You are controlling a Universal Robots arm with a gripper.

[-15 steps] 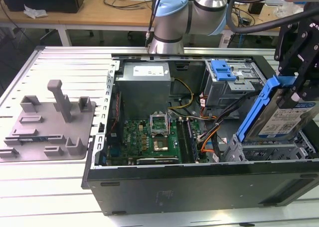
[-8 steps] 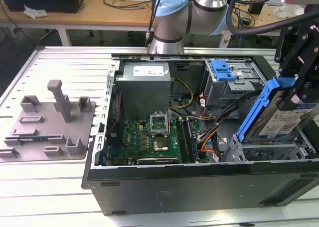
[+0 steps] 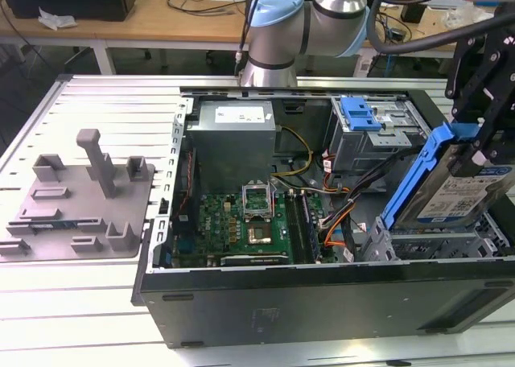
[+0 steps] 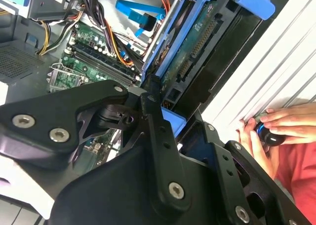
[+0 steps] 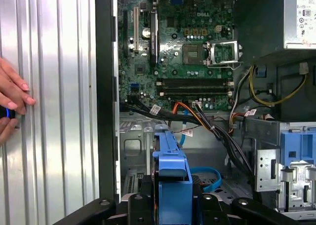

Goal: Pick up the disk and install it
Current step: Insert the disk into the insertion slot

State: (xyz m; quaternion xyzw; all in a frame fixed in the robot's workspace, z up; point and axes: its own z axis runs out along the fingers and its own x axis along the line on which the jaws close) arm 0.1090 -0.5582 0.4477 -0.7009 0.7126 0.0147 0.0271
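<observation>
The disk [image 3: 455, 196] is a silver drive with a white-and-blue label in a bright blue carrier. It hangs steeply tilted over the metal bay [image 3: 434, 242] at the open computer case's corner, on the exterior view's right. My black gripper [image 3: 485, 146] is shut on its upper end. In the second wrist view the disk [image 4: 197, 40] shows edge-on with its circuit board facing me, and the fingers [image 4: 152, 117] clamp the carrier. In the first wrist view the carrier [image 5: 172, 173] runs out from between the fingers [image 5: 140, 205], above the case floor.
A grey drive cage [image 3: 378, 138] with a blue latch piece [image 3: 358, 113] stands behind the disk. The motherboard [image 3: 241, 222], power supply [image 3: 233, 134] and loose cables [image 3: 342, 222] fill the case. A grey fixture plate [image 3: 76, 198] lies on the exterior view's left. A person's hands [image 4: 266, 131] rest beside the case.
</observation>
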